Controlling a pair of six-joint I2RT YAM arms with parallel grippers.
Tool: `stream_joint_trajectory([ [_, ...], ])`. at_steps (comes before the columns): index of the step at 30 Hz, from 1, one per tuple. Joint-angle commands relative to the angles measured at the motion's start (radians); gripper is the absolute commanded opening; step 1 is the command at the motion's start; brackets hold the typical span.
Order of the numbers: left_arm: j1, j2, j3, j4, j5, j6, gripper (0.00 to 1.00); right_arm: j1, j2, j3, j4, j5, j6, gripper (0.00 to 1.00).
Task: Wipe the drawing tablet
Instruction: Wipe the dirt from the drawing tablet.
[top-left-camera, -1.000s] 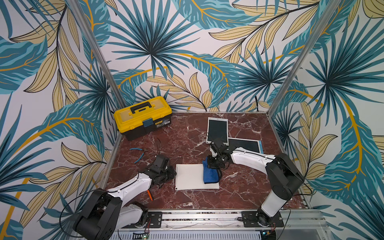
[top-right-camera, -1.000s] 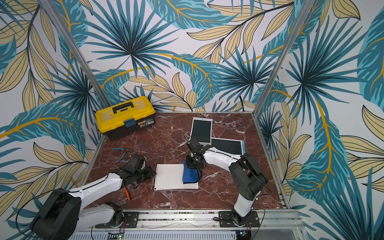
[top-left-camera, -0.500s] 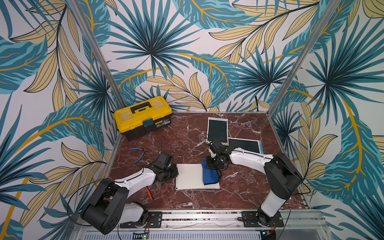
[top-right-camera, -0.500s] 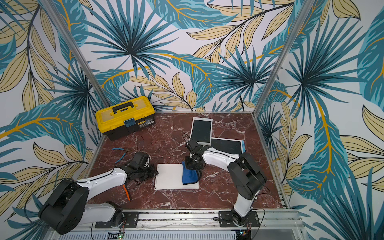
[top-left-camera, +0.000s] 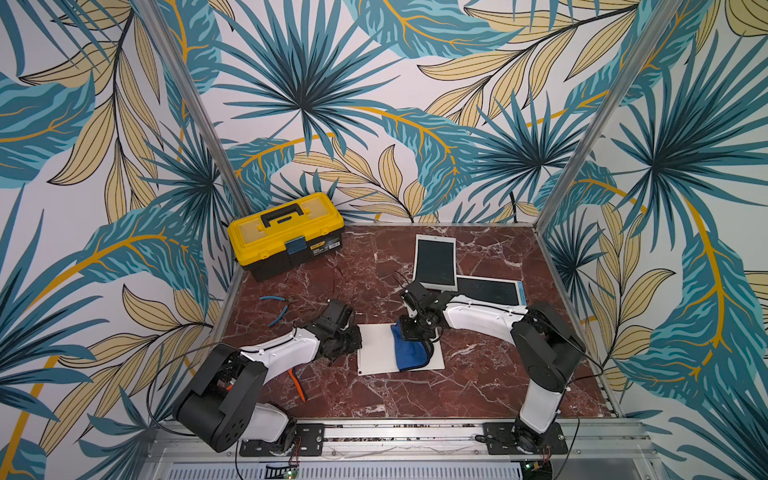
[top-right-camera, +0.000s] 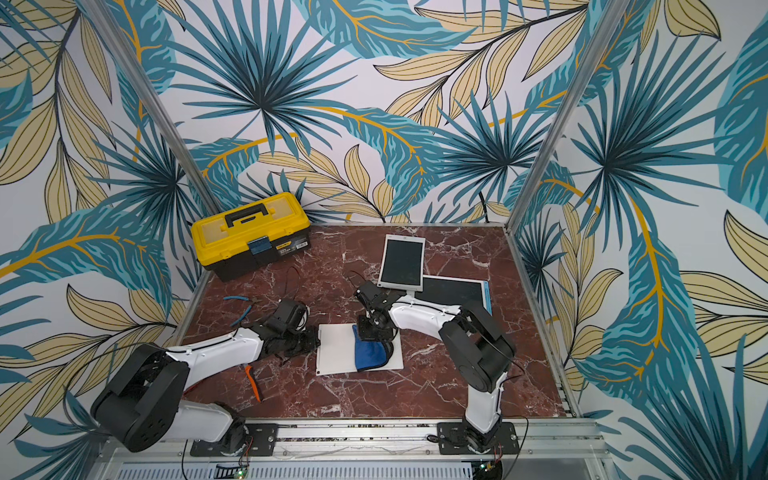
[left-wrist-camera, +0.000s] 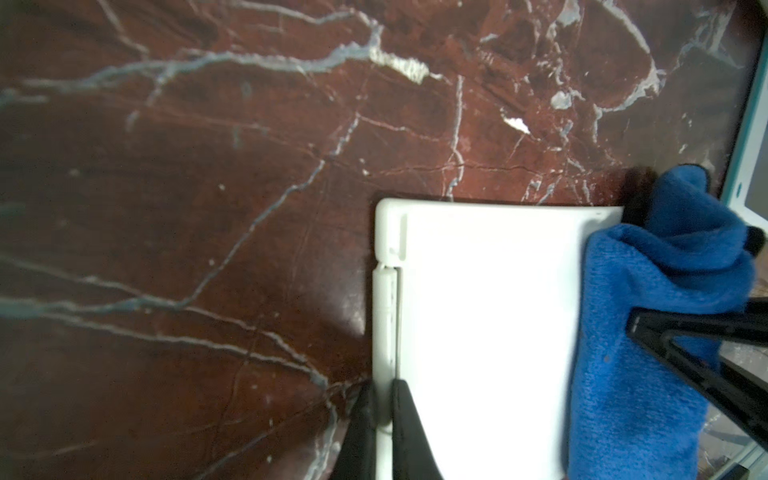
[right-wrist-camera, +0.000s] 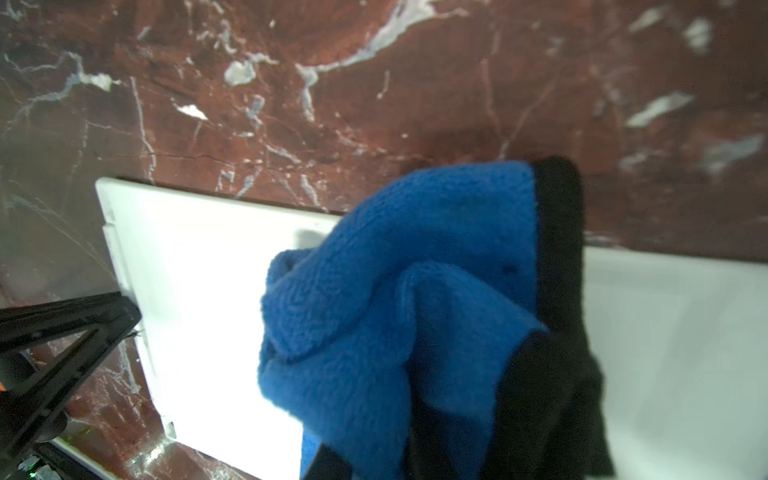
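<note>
Currently mid-wipe, by my reading. White rectangular plastic drawing tablet (top-left-camera: 376, 353) lies flat, front-centre of the red marble surface (top-left-camera: 374, 399). Left gripper (left-wrist-camera: 383, 401) is pinched tight on its edge strip, steadying it. Right gripper (top-left-camera: 417, 336) clamps the bunched blue microfibre cloth (top-left-camera: 409, 355) on the tablet's right part. Next probably calls for dragging the cloth toward the left gripper under even pressure.

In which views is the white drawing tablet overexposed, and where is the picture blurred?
Left wrist view: the drawing tablet is blown out to plain white, detail lost. Right wrist view: the same glare; the blue cloth shows its weave, the marble table behind is soft. Both top views: even light, sharp edges.
</note>
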Motion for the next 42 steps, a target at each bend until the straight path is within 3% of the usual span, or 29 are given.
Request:
stream_joint_trajectory([
  [1, -0.011, 0.064, -0.04, -0.067, -0.063, 0.022, 0.09, 0.053, 0.087, 0.04, 0.057, -0.058, 0.049, 0.18],
  [5, -0.011, 0.068, -0.042, -0.067, -0.056, 0.028, 0.1, 0.14, 0.188, 0.11, 0.105, -0.098, 0.097, 0.18],
  [11, -0.012, 0.074, -0.047, -0.064, -0.063, 0.025, 0.1, 0.137, 0.171, 0.05, 0.137, -0.078, 0.116, 0.19],
  [16, -0.011, 0.077, -0.045, -0.066, -0.064, 0.028, 0.1, 0.067, 0.027, -0.123, 0.122, -0.027, 0.086, 0.19],
  [21, -0.011, 0.07, -0.048, -0.066, -0.06, 0.031, 0.1, -0.09, -0.134, -0.319, 0.127, -0.036, 0.06, 0.19],
  [27, -0.011, 0.069, -0.048, -0.065, -0.054, 0.031, 0.1, -0.113, -0.199, -0.422, 0.177, -0.061, 0.092, 0.2],
  [30, -0.011, 0.065, -0.048, -0.066, -0.05, 0.029, 0.1, -0.078, -0.17, -0.431, 0.274, -0.104, 0.137, 0.2],
  [36, -0.011, 0.057, -0.049, -0.065, -0.047, 0.028, 0.1, 0.108, 0.001, -0.262, 0.318, -0.142, 0.187, 0.2],
  [42, -0.011, 0.059, -0.051, -0.064, -0.044, 0.02, 0.1, 0.155, 0.086, -0.179, 0.339, -0.156, 0.213, 0.21],
])
